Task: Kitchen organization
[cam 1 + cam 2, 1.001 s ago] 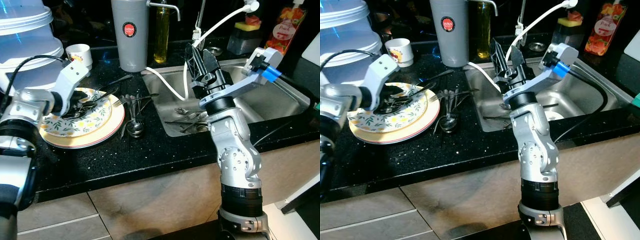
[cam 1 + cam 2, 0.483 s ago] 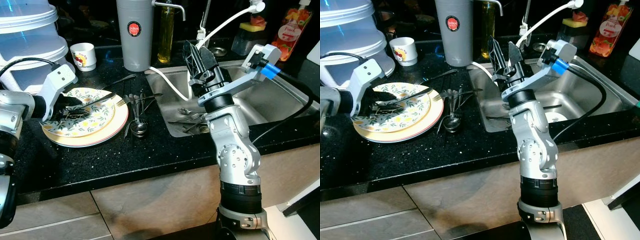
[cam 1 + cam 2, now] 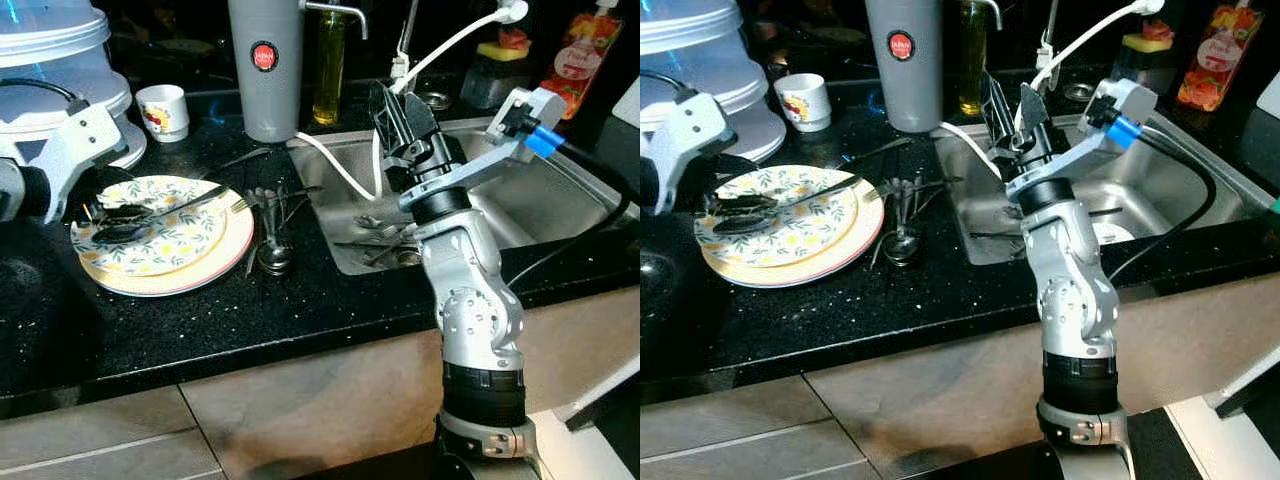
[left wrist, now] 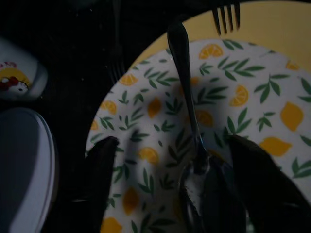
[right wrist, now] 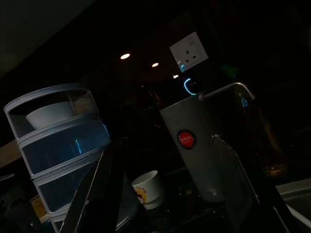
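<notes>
A lemon-patterned plate (image 3: 180, 238) sits on a larger yellow plate (image 3: 225, 262) on the black counter. Across it lies a dark spoon (image 3: 165, 208), its handle running toward a fork (image 4: 226, 14) at the rim. My left gripper (image 4: 180, 177) hovers open over the plate's left edge, its fingers (image 4: 102, 165) on either side of the spoon's bowl (image 4: 194, 194) without holding it. My right gripper (image 3: 398, 105) is raised above the sink's left edge, pointing up and open, with nothing in it.
Loose cutlery (image 3: 270, 215) lies on the counter between the plates and the sink (image 3: 560, 200), and more lies in the basin. Behind stand a grey canister (image 3: 262, 65), a small cup (image 3: 160, 108), an oil bottle (image 3: 328, 60) and stacked plastic containers (image 3: 50, 60). A white hose (image 3: 440, 50) arcs over the sink.
My left gripper has drawn back to the left, from over the middle of the plates to their left edge, leaving the cutlery lying on them. The right arm has stayed put.
</notes>
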{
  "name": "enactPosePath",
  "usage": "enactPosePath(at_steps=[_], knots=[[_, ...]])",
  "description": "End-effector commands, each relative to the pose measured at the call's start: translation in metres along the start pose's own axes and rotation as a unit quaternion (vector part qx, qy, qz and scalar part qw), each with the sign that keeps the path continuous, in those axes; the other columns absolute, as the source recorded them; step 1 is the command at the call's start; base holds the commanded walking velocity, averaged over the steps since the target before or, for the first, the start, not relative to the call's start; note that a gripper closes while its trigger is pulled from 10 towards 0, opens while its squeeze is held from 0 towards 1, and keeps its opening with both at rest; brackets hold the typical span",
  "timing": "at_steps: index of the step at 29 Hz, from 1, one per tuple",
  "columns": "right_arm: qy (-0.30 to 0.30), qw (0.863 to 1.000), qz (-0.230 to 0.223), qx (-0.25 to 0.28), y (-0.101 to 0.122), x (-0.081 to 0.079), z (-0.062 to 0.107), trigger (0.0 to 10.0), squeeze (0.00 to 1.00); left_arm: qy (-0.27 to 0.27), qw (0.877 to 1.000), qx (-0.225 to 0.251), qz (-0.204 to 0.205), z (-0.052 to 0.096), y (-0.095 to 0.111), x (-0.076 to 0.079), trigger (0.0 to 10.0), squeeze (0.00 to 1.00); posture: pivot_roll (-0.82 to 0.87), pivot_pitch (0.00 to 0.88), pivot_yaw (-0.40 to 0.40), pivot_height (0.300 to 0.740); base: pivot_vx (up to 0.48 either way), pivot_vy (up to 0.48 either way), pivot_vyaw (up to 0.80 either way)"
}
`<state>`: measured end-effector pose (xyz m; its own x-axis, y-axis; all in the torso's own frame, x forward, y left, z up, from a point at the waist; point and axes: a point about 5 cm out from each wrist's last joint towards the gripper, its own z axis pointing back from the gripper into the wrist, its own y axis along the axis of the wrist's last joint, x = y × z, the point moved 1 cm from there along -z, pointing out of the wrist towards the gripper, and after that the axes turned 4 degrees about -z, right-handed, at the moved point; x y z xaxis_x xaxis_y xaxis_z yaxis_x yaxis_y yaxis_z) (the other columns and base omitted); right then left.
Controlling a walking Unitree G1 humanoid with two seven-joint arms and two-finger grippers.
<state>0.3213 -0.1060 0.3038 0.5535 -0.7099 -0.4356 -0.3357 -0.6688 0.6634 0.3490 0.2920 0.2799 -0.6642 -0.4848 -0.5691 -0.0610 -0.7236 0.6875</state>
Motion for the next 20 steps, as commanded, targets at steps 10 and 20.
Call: enactPosePath(at_steps=[10, 20], knots=[[-0.005, 1.000, -0.004, -0.002, -0.002, 0.002, 0.000, 10.0, 0.00, 0.011, 0.999, -0.017, 0.046, 0.008, -0.014, -0.001, 10.0, 0.00, 0.13, 0.043, 0.021, 0.740, 0.000, 0.000, 0.00], [-0.008, 1.000, -0.003, -0.001, -0.001, 0.003, 0.001, 10.0, 0.00, -0.024, 0.996, -0.031, 0.083, -0.016, -0.030, 0.019, 10.0, 0.00, 0.12, 0.043, 0.019, 0.740, 0.000, 0.000, 0.00]])
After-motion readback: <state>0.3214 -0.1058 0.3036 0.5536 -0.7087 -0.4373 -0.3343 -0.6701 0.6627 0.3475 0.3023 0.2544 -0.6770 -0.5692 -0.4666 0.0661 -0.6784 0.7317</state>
